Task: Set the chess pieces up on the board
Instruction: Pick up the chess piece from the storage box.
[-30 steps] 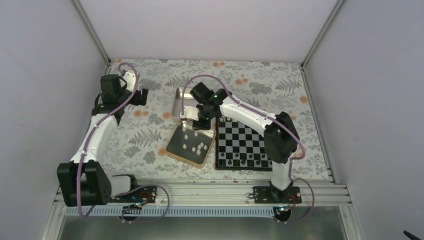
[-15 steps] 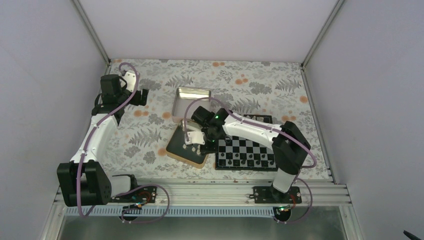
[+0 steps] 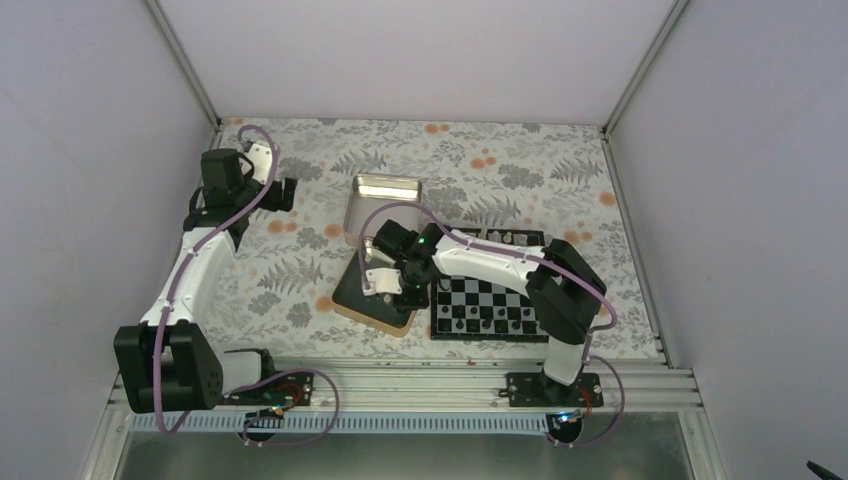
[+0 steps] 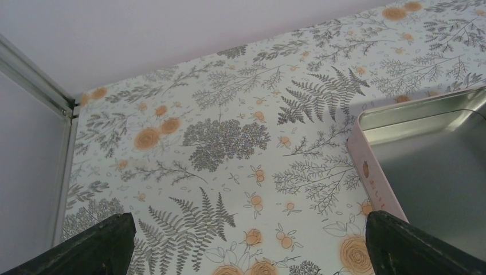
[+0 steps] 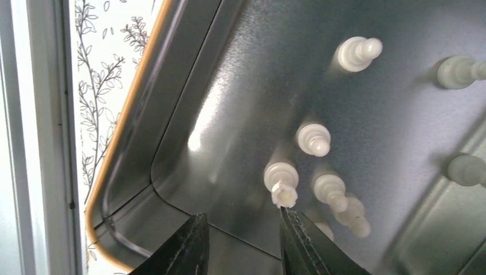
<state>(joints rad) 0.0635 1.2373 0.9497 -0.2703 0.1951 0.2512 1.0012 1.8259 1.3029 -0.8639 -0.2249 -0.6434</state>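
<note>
Cream-white chess pieces (image 5: 313, 139) sit just beyond the parted right fingers (image 5: 186, 246)

Robotics lab test cell, seen from above: plain white panels (image 3: 400, 60) w/ aluminium corner posts (image 3: 183, 62) box in a table (image 3: 480, 165) covered by a floral cloth. Left arm (image 3: 195, 270) & right arm (image 3: 480, 262), both black-and-white w/ purple cabling, are bolted to an extruded metal rail (image 3: 400, 385) at the near edge.
</note>
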